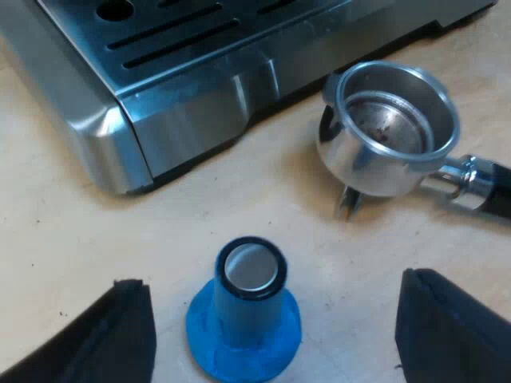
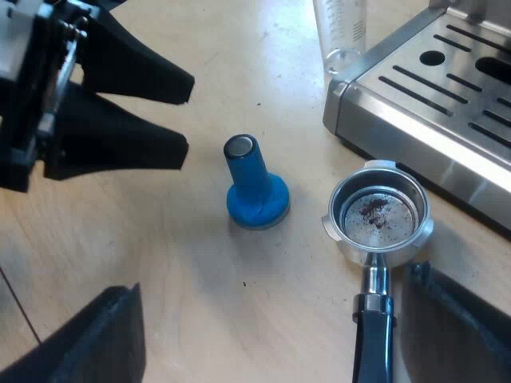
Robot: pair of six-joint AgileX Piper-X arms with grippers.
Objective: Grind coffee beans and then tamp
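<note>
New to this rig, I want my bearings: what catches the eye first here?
The blue tamper stands upright on the table, the open left claw close to it. The metal holder lies loose by the machine, only a few dark specks in its basket. A glass stands at the machine's corner.

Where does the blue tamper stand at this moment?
In both wrist views the blue tamper stands upright on the table, close to my open left gripper and apart from the metal holder beside the espresso machine.

Pale wooden tabletop (image 1: 263, 215), softly lit
</note>
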